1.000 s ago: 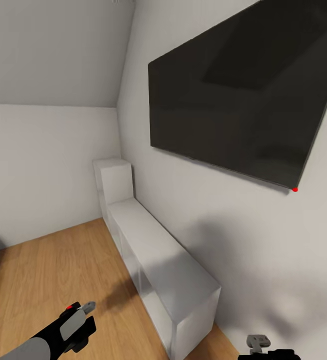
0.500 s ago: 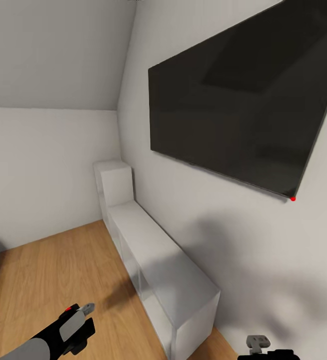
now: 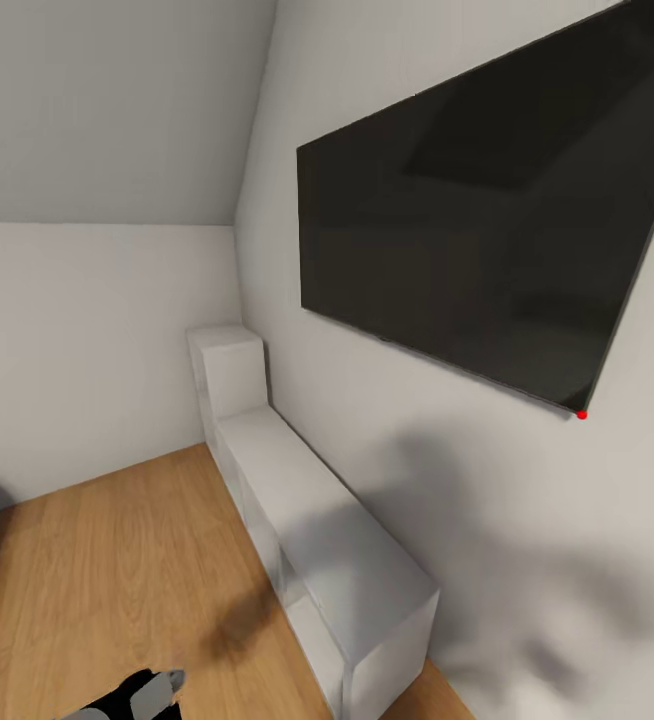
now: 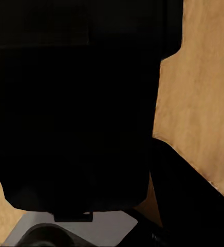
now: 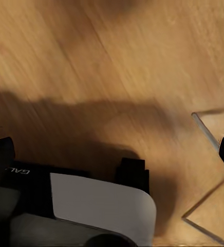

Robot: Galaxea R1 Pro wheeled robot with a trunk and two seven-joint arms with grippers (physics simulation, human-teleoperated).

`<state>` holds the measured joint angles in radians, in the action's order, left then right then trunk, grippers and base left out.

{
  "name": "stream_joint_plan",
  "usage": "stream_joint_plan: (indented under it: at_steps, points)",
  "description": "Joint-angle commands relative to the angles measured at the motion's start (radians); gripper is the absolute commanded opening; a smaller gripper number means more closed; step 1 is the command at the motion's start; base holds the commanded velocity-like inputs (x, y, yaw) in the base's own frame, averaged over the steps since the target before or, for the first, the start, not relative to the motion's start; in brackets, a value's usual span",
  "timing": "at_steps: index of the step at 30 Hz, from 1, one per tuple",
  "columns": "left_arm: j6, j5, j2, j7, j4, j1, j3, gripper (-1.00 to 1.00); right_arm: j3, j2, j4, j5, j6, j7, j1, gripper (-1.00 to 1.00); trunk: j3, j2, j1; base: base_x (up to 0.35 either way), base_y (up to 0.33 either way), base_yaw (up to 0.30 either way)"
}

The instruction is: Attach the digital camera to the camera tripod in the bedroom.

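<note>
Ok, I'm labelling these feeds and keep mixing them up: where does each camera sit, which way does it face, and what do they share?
Head view: on the robot's head, facing a room corner with a large black wall-mounted screen and a long white low cabinet; the left hand at the lower edge.
Left wrist view: by the left hand, facing down; an unidentifiable black bulk near the lens.
Right wrist view: facing down; a white robot body panel.
Shared by all three: the light wood plank floor.

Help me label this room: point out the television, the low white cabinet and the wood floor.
television (image 3: pixel 477 220), head view, middle of its dark screen
low white cabinet (image 3: pixel 317 510), head view, its flat top
wood floor (image 3: pixel 107 570), head view, bare planks left of the cabinet
</note>
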<state>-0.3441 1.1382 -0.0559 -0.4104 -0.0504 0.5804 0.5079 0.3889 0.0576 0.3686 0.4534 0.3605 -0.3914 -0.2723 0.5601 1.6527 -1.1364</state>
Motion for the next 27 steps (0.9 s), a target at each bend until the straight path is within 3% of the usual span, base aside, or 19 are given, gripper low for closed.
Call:
stream_joint_plan:
  at_steps: [1,3,7,8,19,25,27]
  points:
    - [0.005,-0.004,0.005,0.0,0.006,-0.009,0.014,-1.0,0.008,0.0,-0.032,0.01,-0.022,0.015,-0.001,1.0,-0.002,-0.007,0.004,0.0,0.0,0.0]
    - [0.046,-0.032,0.015,0.017,0.025,-0.044,0.014,-1.0,0.006,0.001,-0.126,0.01,-0.09,0.089,-0.001,1.0,-0.009,-0.021,0.012,0.0,0.0,0.0]
    - [0.1,-0.075,0.023,0.032,0.037,-0.087,0.014,-1.0,0.005,0.002,-0.225,0.012,-0.156,0.171,-0.001,1.0,-0.021,-0.049,0.027,0.0,0.0,0.0]
    - [0.132,-0.104,0.024,0.041,0.043,-0.124,0.014,-1.0,0.004,0.003,-0.296,0.012,-0.212,0.218,-0.001,1.0,-0.024,-0.056,0.031,0.0,0.0,0.0]
    - [0.149,-0.118,0.024,0.051,0.047,-0.178,0.014,-1.0,0.004,0.005,-0.343,0.009,-0.252,0.25,0.0,1.0,-0.059,-0.133,0.073,0.0,0.0,0.0]
    - [0.174,-0.12,0.025,0.053,0.046,-0.238,0.014,-1.0,0.004,0.008,-0.381,0.009,-0.271,0.254,0.006,1.0,-0.078,-0.175,0.096,0.0,0.0,0.0]
    - [0.194,-0.126,0.026,0.07,0.046,-0.27,0.014,-1.0,0.004,0.01,-0.388,0.008,-0.311,0.255,0.004,1.0,-0.084,-0.189,0.104,0.0,0.0,0.0]
